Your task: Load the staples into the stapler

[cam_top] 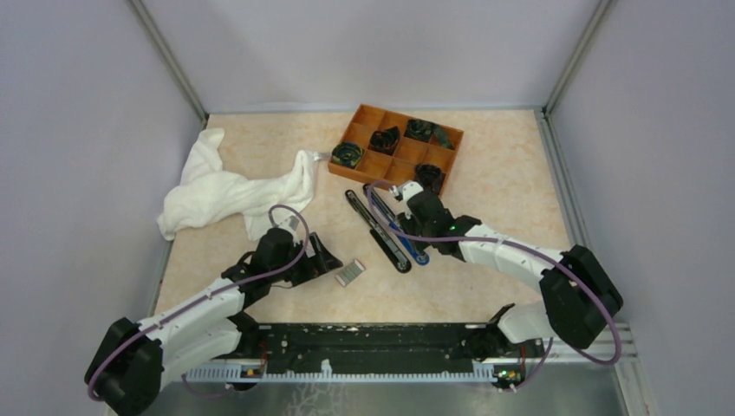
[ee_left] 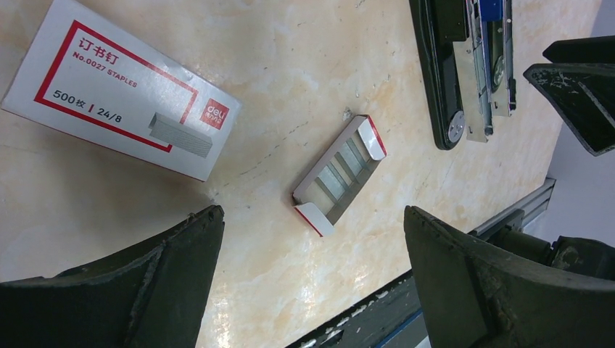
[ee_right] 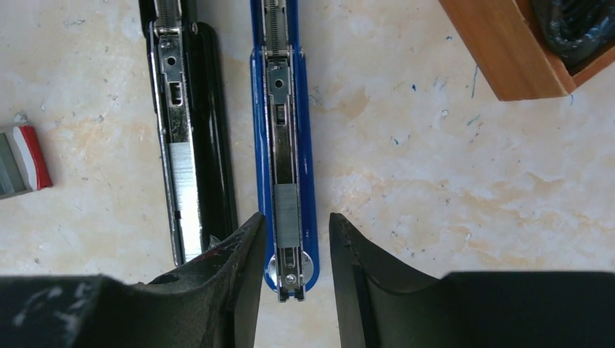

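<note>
Low over the tabletop [cam_top: 503, 173], the left end effector [ee_left: 312, 217] is spread wide and empty; the right end effector [ee_right: 296, 221] has its jaws narrowly parted.

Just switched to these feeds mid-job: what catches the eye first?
Two staplers lie open side by side at mid-table: the black stapler and a blue stapler whose near end sits between the right gripper's parted fingers. The left gripper is wide open beside a small tray of staples, its white carton alongside. Behind are an orange tray and a crumpled white towel.
</note>
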Available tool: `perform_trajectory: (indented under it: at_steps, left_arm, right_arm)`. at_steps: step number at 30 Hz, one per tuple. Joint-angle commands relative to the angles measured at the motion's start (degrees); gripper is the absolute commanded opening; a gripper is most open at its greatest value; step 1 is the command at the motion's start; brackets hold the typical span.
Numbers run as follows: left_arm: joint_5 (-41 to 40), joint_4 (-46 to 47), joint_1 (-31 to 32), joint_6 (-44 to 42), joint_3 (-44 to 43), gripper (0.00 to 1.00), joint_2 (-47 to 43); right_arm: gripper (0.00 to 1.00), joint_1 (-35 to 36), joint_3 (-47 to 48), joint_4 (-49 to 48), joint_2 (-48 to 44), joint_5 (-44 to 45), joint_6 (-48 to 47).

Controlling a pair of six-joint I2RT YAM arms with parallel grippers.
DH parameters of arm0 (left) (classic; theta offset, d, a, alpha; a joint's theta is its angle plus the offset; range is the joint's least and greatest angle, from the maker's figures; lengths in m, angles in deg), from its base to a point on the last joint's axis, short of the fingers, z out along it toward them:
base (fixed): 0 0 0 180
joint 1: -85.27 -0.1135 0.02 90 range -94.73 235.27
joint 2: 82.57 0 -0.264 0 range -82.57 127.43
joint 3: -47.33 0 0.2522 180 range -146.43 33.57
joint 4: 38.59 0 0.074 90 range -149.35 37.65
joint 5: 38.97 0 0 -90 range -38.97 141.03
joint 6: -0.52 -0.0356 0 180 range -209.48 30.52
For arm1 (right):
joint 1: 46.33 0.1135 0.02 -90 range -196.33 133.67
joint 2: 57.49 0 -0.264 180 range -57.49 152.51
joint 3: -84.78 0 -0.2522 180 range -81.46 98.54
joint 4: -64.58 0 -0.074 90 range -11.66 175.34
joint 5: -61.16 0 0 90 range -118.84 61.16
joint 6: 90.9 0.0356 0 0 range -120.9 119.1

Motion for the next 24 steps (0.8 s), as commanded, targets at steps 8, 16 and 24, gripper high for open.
perform_trajectory:
  at_steps: [8, 16, 24]
  left_arm:
    - [1.12, 1.56, -0.09, -0.36, -0.49, 0.99, 0.15]
    - [1.56, 1.76, -0.09, -0.28, -0.49, 0.99, 0.55]
    - [1.76, 2.06, -0.08, -0.27, -0.62, 0.99, 1.03]
  right_arm:
    - [0.42, -0.01, 4.97, -3.71, 4.76, 4.81, 2.46]
    - [0.43, -0.54, 5.70, -4.92, 6.94, 5.92, 3.22]
    - [0.43, -0.72, 5.91, -4.22, 9.04, 7.40, 3.97]
